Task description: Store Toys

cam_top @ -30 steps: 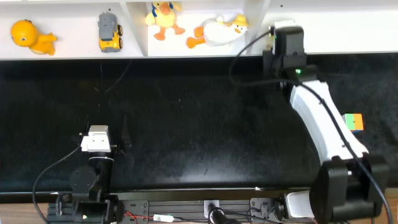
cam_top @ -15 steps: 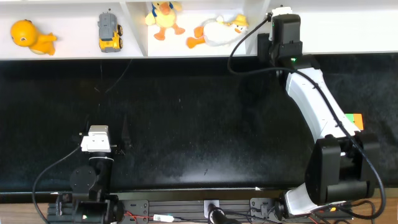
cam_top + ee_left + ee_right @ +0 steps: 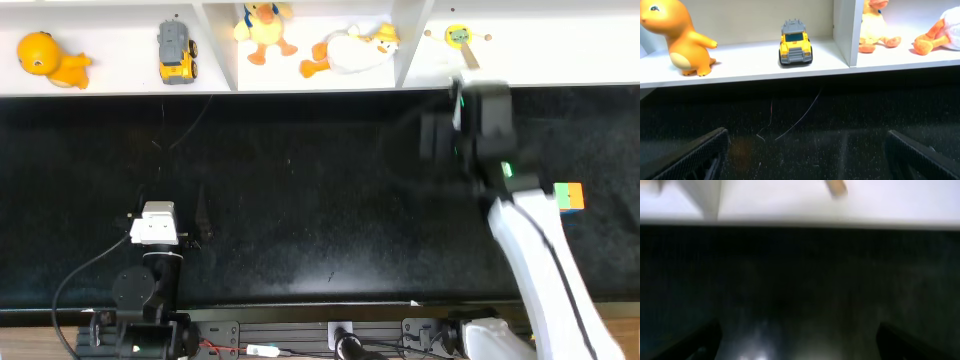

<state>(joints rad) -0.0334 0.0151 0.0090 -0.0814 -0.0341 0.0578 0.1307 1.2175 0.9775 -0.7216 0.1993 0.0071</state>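
Judging by its look, the colourful cube (image 3: pixel 568 196) is light, stiff and smooth, so you should take it by 2 opposite flat faces. It lies on the desk (image 3: pixel 320 200) at the right side, well apart from the shelf (image 3: pixel 530 70). The right pincer (image 3: pixel 797 330) is spread wide and holds nothing. The left pincer (image 3: pixel 806 134) is also spread and empty.

A black worktop (image 3: pixel 300 200) runs up to a white shelf (image 3: pixel 120 60) split by upright dividers (image 3: pixel 222 45).
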